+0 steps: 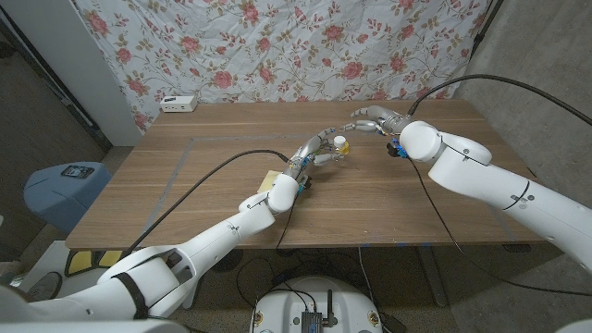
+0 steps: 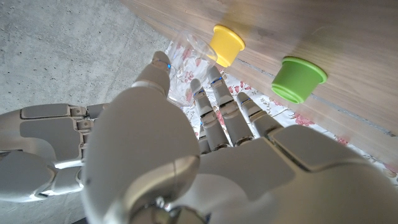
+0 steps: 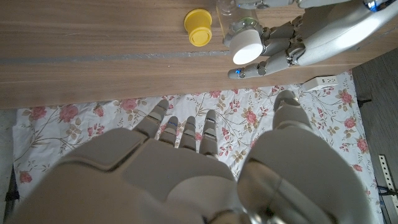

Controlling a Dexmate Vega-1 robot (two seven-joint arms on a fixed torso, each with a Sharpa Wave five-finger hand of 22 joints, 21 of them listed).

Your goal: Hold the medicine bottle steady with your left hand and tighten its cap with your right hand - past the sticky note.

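My left hand (image 1: 319, 150) grips the small clear plastic medicine bottle with a white cap (image 1: 340, 143) just past table centre, toward twelve o'clock. It looks light and slippery; I'd pinch the cap's rim. My right hand (image 1: 375, 120) hovers open at its two o'clock.

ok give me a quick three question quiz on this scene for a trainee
1. True or false: the right robot hand is gripping the cap of the medicine bottle.
2. What colour is the cap of the bottle that the left robot hand holds? A white, B red, C black.
3. Fill in: the small cup-shaped piece near the bottle is coloured ___.

Key: 1 false, the right robot hand is open and apart from the cap. 2 A. 3 yellow.
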